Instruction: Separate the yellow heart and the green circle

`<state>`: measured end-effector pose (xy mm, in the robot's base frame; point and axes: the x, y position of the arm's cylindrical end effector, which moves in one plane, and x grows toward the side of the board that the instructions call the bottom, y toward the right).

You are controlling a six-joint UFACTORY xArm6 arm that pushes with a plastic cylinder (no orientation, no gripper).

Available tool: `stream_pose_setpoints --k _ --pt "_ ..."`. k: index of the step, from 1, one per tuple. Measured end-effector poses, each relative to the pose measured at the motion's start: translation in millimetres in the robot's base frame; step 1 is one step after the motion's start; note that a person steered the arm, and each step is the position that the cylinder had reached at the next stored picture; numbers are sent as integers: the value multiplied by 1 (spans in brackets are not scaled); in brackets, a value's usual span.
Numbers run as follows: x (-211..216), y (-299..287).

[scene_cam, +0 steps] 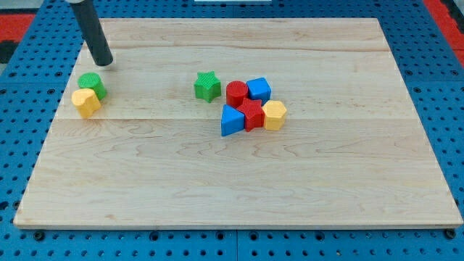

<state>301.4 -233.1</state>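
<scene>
At the view's left, my tip (pixel 104 62), the lower end of a smooth dark rod that slants in from the top edge, rests on the pale wooden surface (pixel 239 181), whose planks show fine grain and long seams. There is no pincer on this arm, so no open or closed state can be told. Just below the tip, at about its 6 o'clock and a little apart from it, sits the green circle (pixel 92 84), a squat round block, and touching it at its 7 o'clock is the yellow heart (pixel 86 102); the two are pressed together near the surface's left edge. Well to the right, near the middle, stands a green star (pixel 207 86) with ridged, printed-looking sides. At its 3 o'clock comes a tight cluster: a blue triangle (pixel 232 121) at the lower left, a red cylinder (pixel 236 93) above it, a red block (pixel 252 114) of unclear shape in the centre, a blue cube (pixel 259 89) at the upper right, and a yellow hexagon (pixel 275 114) at the right end.
</scene>
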Motion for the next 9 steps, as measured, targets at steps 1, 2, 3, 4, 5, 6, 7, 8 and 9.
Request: stream_pose_setpoints --k 1,2,3,4,5,6,7,8,9 --pt "-1 -51" --pt "7 -71" --pt "7 -72" --pt "9 -71" --pt "10 -72" --pt "47 -72" --pt "56 -72" --pt "100 -71" --pt "128 -63"
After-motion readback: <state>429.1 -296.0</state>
